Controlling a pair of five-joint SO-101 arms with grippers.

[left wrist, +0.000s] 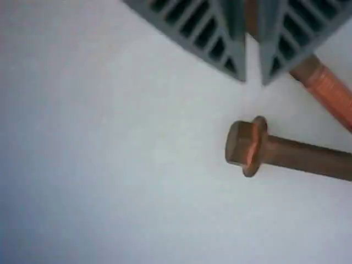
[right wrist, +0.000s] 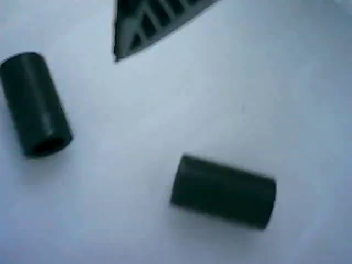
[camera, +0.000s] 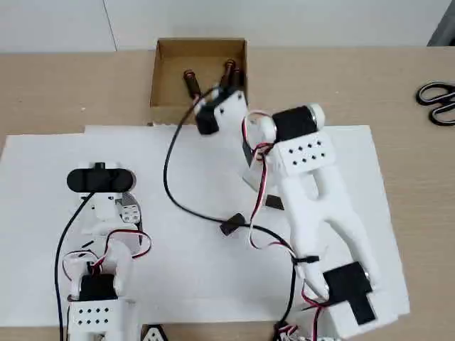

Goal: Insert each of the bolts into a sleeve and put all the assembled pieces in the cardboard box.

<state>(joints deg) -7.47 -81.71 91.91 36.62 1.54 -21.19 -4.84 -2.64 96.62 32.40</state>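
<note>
**Three pcs boxed, two bolt/sleeve pairs still loose**

Left gripper (left wrist: 253, 81) sits low over the white paper (camera: 192, 284). Jaws nearly together, just a thin slit. That slit looks too narrow for a shank, so prob. nothing is clamped. A loose bolt (left wrist: 286, 151) lies flat just beside the tips, head toward them. A second bolt (left wrist: 324, 88) runs at an angle behind the jaws, also on the paper as far as I can tell.

Cardboard box (camera: 158, 71) is at the table's far edge and holds three copper-coloured pcs (camera: 190, 84) (camera: 229, 71). They're likely bolts already sleeved, but too small to confirm.

Right gripper (camera: 226, 96) is over the paper near the loose sleeves; can't tell if open or closed. Its wrist cam shows one sleeve (right wrist: 36, 104) and another sleeve (right wrist: 223, 190) lying apart on the paper, both empty.

Step, by my read: mid-task, about to start the next pair. Next move needs a bolt gripped by the shank and a sleeve held w/ bore facing it, axes lined up before pushing.
</note>
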